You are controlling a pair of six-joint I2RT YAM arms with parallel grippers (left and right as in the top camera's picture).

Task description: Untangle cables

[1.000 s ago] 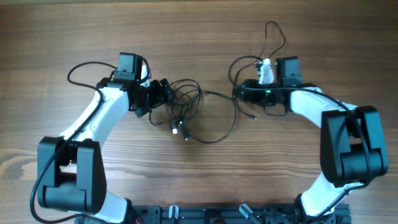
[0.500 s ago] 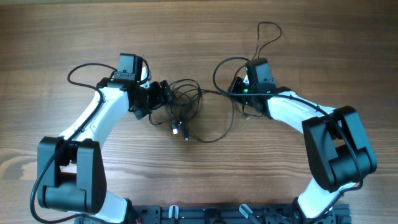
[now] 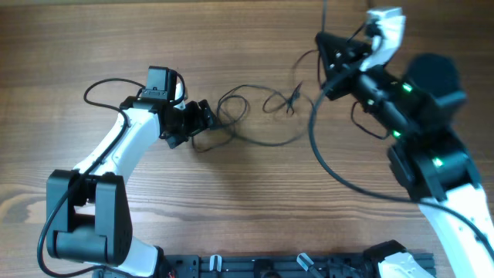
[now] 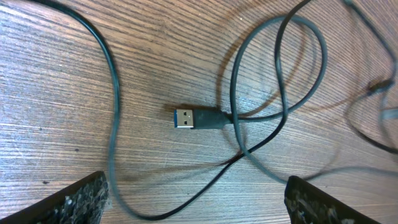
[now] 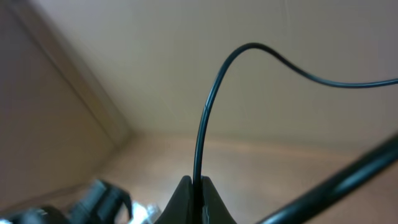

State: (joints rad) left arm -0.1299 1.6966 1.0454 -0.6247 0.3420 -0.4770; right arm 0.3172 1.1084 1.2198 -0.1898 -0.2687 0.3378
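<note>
Loosely looped thin black cables (image 4: pixel 208 118) sprawl; right claw (image 5: pixel 198 182) pinches one, left claw (image 4: pixel 196 180) gapes empty.

I see a brown wood-grain desk (image 3: pixel 231 224) filling the overhead view edge to edge. In the right wrist view, blurred beige walls (image 5: pixel 149 50) meet at a seam in the upper left.

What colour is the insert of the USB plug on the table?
The USB plug has a blue insert; left wrist view shows it best.
</note>
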